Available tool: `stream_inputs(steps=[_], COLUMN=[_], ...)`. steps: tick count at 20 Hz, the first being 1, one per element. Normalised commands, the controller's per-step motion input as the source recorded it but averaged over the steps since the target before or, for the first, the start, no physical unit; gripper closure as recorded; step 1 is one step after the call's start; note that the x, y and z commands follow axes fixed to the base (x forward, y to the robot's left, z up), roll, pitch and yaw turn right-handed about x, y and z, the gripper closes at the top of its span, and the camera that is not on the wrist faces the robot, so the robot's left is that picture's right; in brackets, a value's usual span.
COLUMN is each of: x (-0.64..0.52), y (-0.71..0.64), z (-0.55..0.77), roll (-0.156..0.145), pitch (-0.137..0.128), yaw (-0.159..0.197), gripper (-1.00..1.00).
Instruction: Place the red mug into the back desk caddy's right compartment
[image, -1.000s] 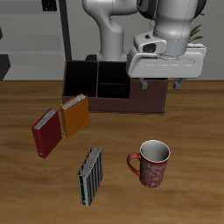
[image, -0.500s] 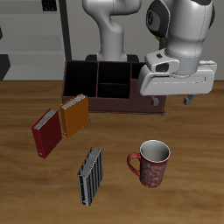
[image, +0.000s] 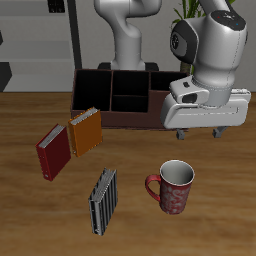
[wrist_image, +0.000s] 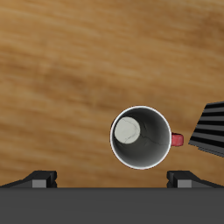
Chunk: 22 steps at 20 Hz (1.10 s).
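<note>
Both renders are evenly and softly lit, with no glare or blown highlights. On the tabletop (image: 30, 200) no cast shadows show beside the red mug (image: 173, 187) or the books. Edges stay crisp without motion blur or bending, though low resolution leaves the wood grain coarse.

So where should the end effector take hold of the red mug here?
Come from straight above and pinch the rim wall of the red mug, one finger inside. It stands upright with its mouth open, as the wrist view shows. Avoid the handle side, which faces the grey striped book.
</note>
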Motion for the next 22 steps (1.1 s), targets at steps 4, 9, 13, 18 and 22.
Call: stream_inputs(steps=[4,9,13,18,22], x=[0.13,0.11,0.05,0.07,0.04], y=[0.0,0.02,0.06,0.09,0.11], z=[-0.24,-0.23,-0.26,-0.27,-0.29], roll=[-0.001,-0.011,-0.008,0.012,0.014], pitch=[0.012,0.015,-0.002,0.009,0.024], yaw=[0.01,-0.001,-0.018,-0.014,-0.038], gripper=[-1.0,-1.0,-1.0,-1.0,-1.0])
